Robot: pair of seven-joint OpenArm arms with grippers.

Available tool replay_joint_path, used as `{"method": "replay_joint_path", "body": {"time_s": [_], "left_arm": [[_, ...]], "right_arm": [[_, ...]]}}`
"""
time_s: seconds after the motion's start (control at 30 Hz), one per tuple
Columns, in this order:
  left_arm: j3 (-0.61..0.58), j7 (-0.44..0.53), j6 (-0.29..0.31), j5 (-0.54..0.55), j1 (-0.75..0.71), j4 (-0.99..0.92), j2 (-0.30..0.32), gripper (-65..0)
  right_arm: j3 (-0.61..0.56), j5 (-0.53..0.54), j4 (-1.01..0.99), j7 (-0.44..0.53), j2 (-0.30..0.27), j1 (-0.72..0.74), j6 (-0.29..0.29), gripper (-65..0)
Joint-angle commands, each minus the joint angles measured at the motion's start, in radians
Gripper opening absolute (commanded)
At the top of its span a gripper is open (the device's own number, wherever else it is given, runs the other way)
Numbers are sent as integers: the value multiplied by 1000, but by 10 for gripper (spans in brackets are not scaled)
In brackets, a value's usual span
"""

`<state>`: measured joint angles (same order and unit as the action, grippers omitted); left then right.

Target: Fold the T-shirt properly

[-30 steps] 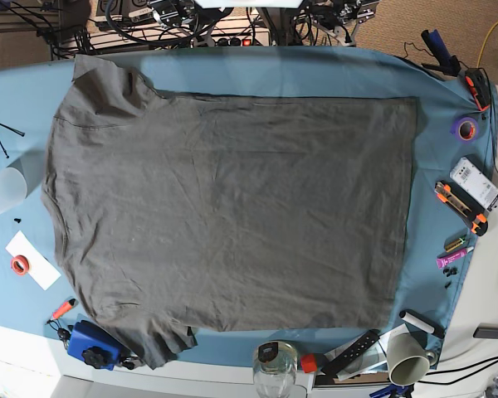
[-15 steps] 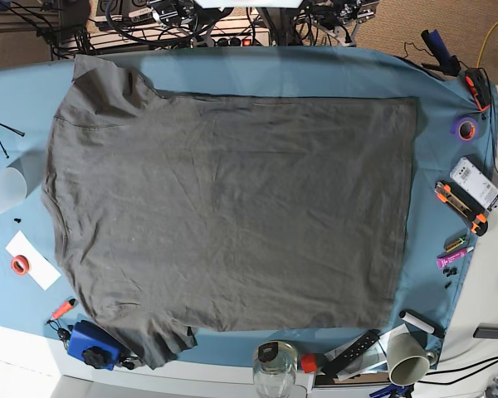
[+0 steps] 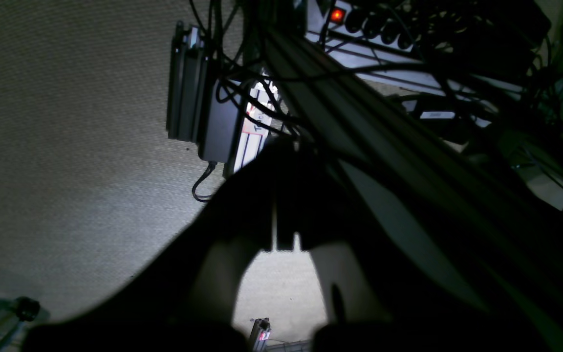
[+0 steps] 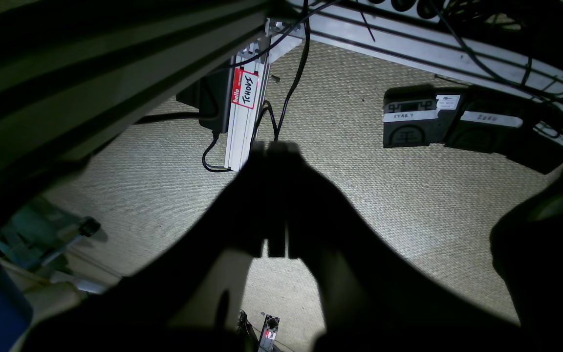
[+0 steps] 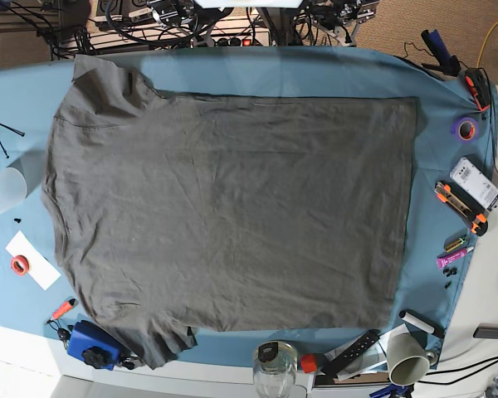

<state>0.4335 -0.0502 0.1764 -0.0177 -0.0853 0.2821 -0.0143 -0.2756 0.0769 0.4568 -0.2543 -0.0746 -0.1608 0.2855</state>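
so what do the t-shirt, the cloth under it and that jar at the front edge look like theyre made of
T-shirt: matte dark grey knit fabric, probably cotton; fine soft creases, no shine.
Cloth: thin blue woven-looking fabric, matte, faint wrinkles.
Jar: clear glass or hard plastic; see-through with bright glints, cannot tell which.

— Where do we have our arms?

— Both hang past the table's back edge, out of the base view. Our left gripper [image 3: 284, 225] points at the floor, fingers pressed together.

— And the other?

— Our right gripper [image 4: 275, 225] likewise: closed, empty, aimed downward.
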Motion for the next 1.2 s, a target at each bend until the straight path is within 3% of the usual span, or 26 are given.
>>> {"method": "replay_joint_path", "body": {"time_s": [0.0,0.23,0.5,0.6,0.73,1.03,1.17], "left_arm": [[2,7,7,3,0,4,-4,-650],[2,7,7,3,-1,4,-1,-650],[2,6,9,3,-34,4,34,-650],[2,7,40,3,-66,8,58,-650],[2,6,61,16,-137,77,90,-650],[2,-98,61,265,-347,351,138,-650],[2,-118,62,341,-457,500,155,-650]], "right_arm": [[2,2,6,1,-3,-3,9,-650],[2,1,6,-6,-3,-3,9,-650],[2,1,9,-79,-14,-11,9,-650],[2,1,24,-89,-30,-26,8,-650],[2,1,119,-96,-66,-93,8,-650],[3,5,485,-139,-195,-325,2,-650],[3,5,667,-139,-270,-455,-39,-650]]}}
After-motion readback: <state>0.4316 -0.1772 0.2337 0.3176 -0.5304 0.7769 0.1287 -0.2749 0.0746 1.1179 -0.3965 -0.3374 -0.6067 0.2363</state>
